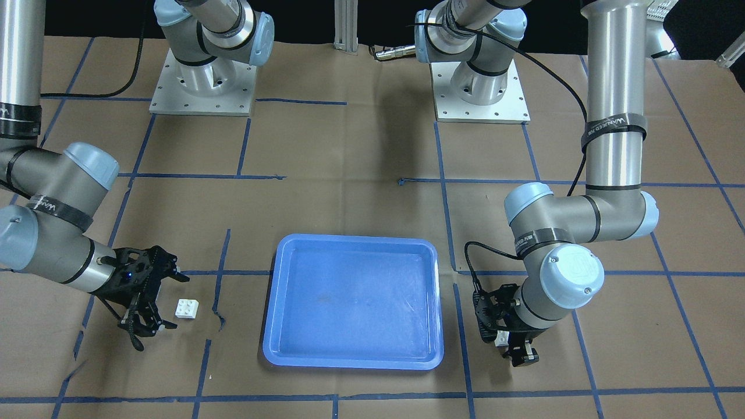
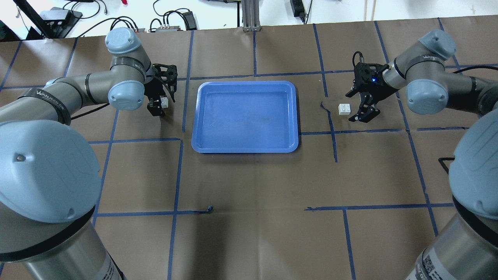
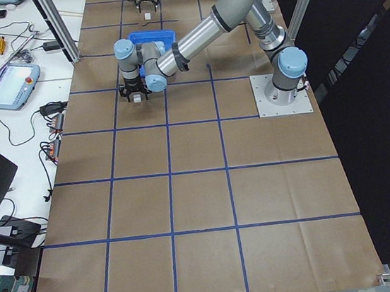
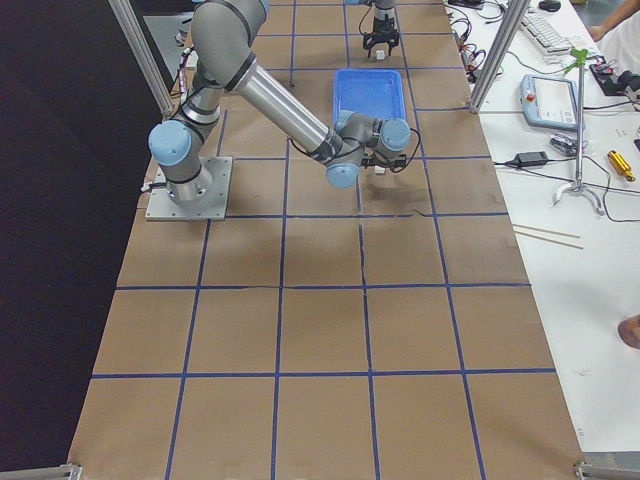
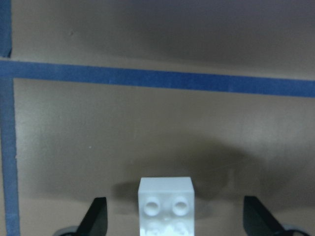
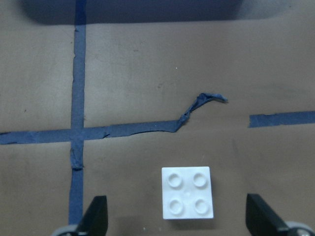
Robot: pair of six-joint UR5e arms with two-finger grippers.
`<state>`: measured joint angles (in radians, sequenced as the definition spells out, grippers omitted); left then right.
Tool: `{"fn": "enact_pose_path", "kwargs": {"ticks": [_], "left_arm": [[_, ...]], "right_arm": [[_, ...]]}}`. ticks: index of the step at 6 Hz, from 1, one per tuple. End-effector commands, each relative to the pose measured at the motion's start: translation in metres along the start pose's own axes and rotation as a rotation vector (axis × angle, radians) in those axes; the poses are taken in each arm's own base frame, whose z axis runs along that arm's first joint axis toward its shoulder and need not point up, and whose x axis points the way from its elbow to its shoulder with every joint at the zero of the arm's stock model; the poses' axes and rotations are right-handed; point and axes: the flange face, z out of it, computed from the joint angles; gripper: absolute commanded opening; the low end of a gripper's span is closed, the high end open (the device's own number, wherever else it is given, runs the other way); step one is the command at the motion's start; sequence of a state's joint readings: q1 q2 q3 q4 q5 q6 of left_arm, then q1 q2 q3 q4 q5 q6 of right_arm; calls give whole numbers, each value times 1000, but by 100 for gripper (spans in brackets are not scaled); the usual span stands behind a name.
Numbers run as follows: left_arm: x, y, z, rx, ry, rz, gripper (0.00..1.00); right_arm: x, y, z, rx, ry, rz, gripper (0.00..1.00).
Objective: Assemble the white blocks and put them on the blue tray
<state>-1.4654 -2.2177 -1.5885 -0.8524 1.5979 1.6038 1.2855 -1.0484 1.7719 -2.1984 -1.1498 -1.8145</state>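
The blue tray (image 2: 245, 83) lies empty at the table's middle; it also shows in the front view (image 1: 355, 240). One white block (image 2: 164, 101) sits on the paper left of the tray, between the spread fingers of my left gripper (image 2: 163, 104). In the left wrist view this block (image 5: 166, 201) stands between both fingers (image 5: 97, 216) and touches neither. The other white block (image 2: 344, 109) lies studs up, right of the tray. My right gripper (image 2: 355, 105) hovers open just beside it; in the right wrist view the block (image 6: 187, 192) lies between the fingers (image 6: 96, 216).
Brown paper with blue tape lines covers the table. A torn, curled piece of tape (image 6: 199, 105) lies between the right block and the tray. The arm bases (image 1: 204, 81) stand at the robot's side of the table.
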Motion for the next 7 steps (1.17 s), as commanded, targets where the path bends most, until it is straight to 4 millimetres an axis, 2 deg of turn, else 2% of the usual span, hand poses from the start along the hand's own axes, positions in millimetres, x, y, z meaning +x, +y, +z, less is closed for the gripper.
{"fn": "enact_pose_path", "kwargs": {"ticks": [1,2,3,4,5,6,7], "left_arm": [[-5,1,-7,-12,-24,-2,7],[-6,2,-19,-23,-37,0,3],[-7,-4,-40,-24,-44,6,2],[3,-39,-51,-7,-36,4,0],[21,-105,-67,2,-59,-28,0],[42,-154,-87,13,-85,-11,0],[61,-190,-88,17,-71,-5,0]], "right_arm": [[-5,1,6,5,-11,2,100],[-6,2,8,3,-16,5,98],[-6,2,7,1,-15,6,91],[-6,3,8,0,-16,7,86],[-5,4,10,1,-19,8,77],[-5,4,9,-4,-18,7,63],[-4,4,8,-6,-17,6,53]]}}
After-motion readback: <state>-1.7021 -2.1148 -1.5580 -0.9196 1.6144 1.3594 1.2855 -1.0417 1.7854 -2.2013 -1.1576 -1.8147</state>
